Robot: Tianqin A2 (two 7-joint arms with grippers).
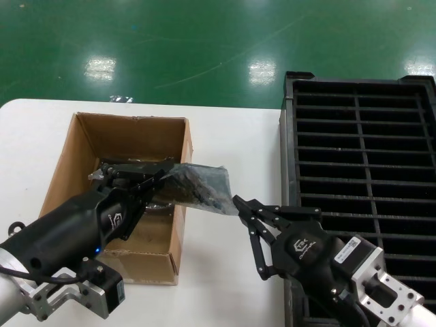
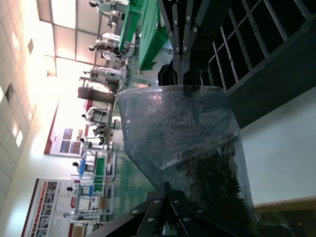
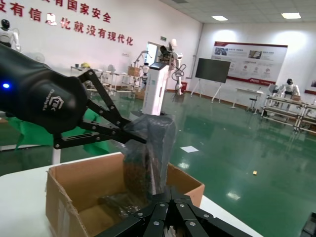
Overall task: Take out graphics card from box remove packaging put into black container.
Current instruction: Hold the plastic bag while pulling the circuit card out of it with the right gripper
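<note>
bagged card held between two grippers above the box edge

while the left gripper (image 1: 146, 178) reaches over the box (image 1: 68, 170) from the robot's left, its fingers are closed on one end of the packaging (image 1: 197, 185), a crinkled translucent grey-blue bag stretched out above the box's right wall. the right gripper (image 1: 246, 210) comes in from the lower right, and its fingertips pinch the opposite end of the same bag, just past the box over the white table (image 1: 225, 129). a dark shape shows through the plastic (presumably the graphics card (image 2: 212, 182), though no bracket or ports can be made out), so the card sits inside the bag, lifted clear of the box floor.

inside the box, more shiny plastic lies on the bottom near the right wall. the black container (image 1: 361, 150) stands on the robot's right, beside the table edge, its slot dividers running in rows; the right arm's body overlaps its near left corner. beyond the table is a green floor (image 1: 204, 41).
</note>
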